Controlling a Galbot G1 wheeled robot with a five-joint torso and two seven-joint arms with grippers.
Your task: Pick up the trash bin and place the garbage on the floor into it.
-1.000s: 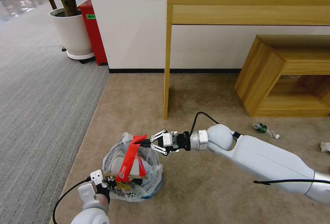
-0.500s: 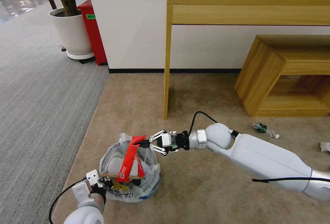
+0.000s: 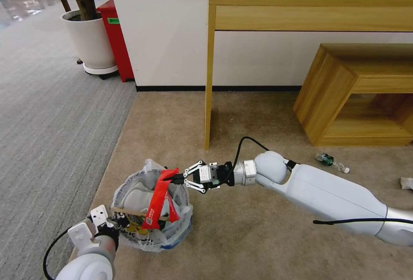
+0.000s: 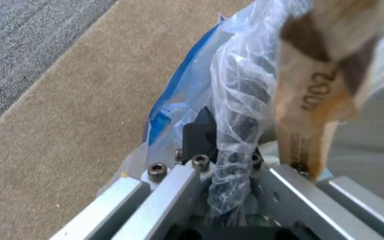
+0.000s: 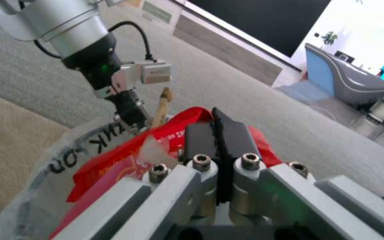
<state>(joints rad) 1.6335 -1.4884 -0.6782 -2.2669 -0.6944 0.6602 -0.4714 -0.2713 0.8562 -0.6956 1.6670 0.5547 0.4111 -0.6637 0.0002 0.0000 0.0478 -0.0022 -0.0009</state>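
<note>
A: What does the head view show?
B: The left gripper (image 3: 115, 219) clamps the rim of the trash bin (image 3: 148, 207) on the beige floor (image 3: 258, 237). Bin and arm have shifted left since a second ago. The right gripper (image 3: 175, 179) pinches a red wrapper (image 3: 158, 198) over the bin.

A: The left wrist view?
B: Jaws clenched on the crinkly bag (image 4: 241, 100).

A: The right wrist view?
B: Pads (image 5: 227, 140) shut on the wrapper, not yet released. A tiny bottle (image 3: 332, 161) remains on the carpet.

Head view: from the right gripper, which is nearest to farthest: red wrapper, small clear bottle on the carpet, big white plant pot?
1. Red wrapper, pinched in the right gripper over the bin.
2. Small clear bottle, on the beige carpet by the low cabinet.
3. White plant pot, far corner.
</note>
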